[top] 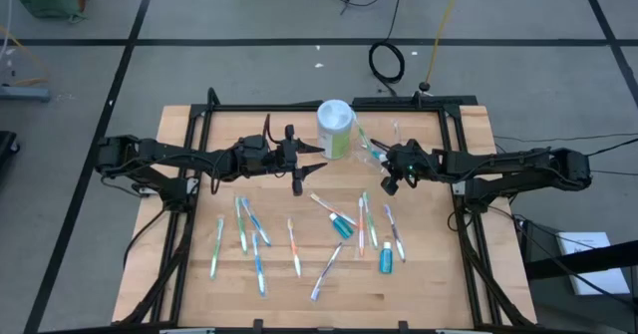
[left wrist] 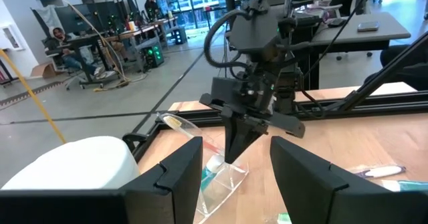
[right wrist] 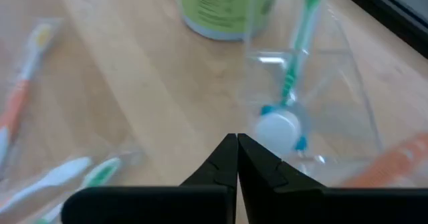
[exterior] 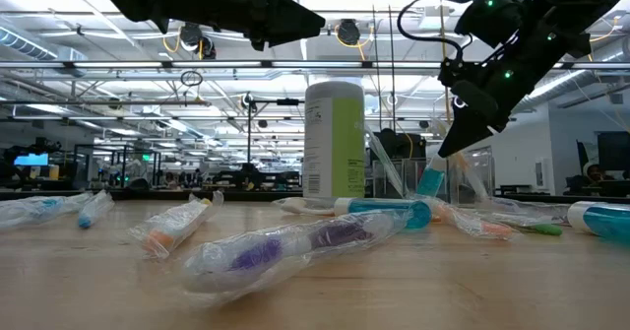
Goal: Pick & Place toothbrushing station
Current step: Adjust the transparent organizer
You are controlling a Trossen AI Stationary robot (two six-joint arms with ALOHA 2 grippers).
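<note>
**Cup barely stocked, most of the brushes left on the table**

The clear plastic cup (right wrist: 314, 110) stands at about one o'clock from the table's centre, just beside a white-and-green canister (top: 336, 127). The right wrist view shows a green toothbrush (right wrist: 299, 40) leaning inside it and a toothpaste tube (right wrist: 279, 129) standing with its white cap up. That appears to be all that is placed so far.

The right gripper (top: 391, 182) hangs close over the cup on its three o'clock side, fingers pressed together and nothing between them. The left gripper (top: 297, 171) hovers at about eleven o'clock from centre, near the canister, its fingers partly open and empty.

Most of the job looks undone. About ten wrapped toothbrushes (top: 257, 242) lie scattered from nine o'clock round to four o'clock of the table's centre. A teal tube (top: 385, 259) lies at four o'clock, and another (top: 343, 225) lies closer to centre. Each seemingly awaits a pick and a trip to the cup.
</note>
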